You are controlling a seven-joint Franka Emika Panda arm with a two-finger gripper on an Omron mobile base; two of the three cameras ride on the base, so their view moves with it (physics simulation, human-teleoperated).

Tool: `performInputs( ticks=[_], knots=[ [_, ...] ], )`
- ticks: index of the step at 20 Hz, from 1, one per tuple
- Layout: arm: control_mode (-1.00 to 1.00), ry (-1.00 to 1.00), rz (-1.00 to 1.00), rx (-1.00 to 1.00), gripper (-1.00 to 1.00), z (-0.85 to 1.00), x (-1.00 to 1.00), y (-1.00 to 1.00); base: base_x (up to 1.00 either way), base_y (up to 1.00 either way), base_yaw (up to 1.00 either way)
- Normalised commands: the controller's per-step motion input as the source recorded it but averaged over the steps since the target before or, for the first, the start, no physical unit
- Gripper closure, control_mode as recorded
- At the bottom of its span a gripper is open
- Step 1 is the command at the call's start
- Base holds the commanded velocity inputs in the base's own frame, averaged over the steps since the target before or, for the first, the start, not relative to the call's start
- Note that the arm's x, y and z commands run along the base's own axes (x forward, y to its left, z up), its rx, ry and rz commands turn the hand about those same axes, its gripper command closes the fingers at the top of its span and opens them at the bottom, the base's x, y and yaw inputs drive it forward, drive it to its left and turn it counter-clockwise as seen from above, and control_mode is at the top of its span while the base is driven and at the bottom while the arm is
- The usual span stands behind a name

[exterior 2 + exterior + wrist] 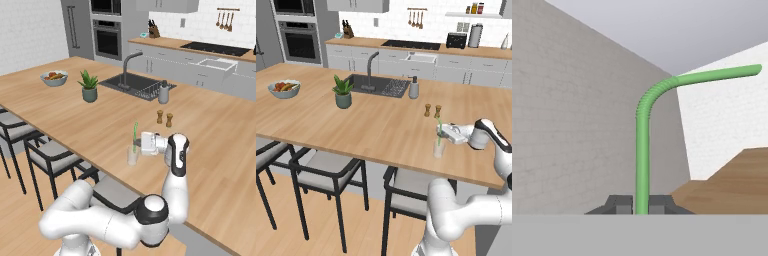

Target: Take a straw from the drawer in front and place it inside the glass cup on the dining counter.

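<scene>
Left base view: straw (439, 131) upright, lower end in the cup (439, 148) near the surface (371, 125) front edge; hand (448, 134) beside it.
Right base view: straw (134, 134) stands near vertical above the cup (133, 156); placing looks nearly done, release left.
Hand view: fingers (621, 204) shut on the straw (643, 150); long axis runs up-frame, top bends right.

the arm (125, 215) is all glossy white, chunky rounded segments like fat tubes, with dark grey rings at the joints. the wrist ends in a boxy white hand, and the gripper (641, 204) has two small dark grey finger tips with blocky angled tops.
</scene>
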Motion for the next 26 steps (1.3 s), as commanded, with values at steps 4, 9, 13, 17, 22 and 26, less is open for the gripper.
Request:
performInputs(
  ticks=[4,9,13,17,22,26],
  knots=[
    [-1.00,0.00,0.03,0.00,1.00,-0.06,-0.10,0.00,0.00,0.00,0.00],
    [-1.00,0.00,0.00,0.00,1.00,-0.07,-0.39,0.00,0.00,0.00,0.00],
    [-1.00,0.00,0.00,0.00,1.00,-0.05,-0.14,0.00,0.00,0.00,0.00],
    [-1.00,0.00,0.00,0.00,1.00,-0.07,0.00,0.02,0.00,0.00,0.00],
    [-1.00,0.00,0.00,0.00,-1.00,-0.05,0.00,0.12,0.00,0.00,0.00],
    [-1.00,0.00,0.00,0.00,-1.00,0.00,0.00,0.00,0.00,0.00,0.00]
  ],
)
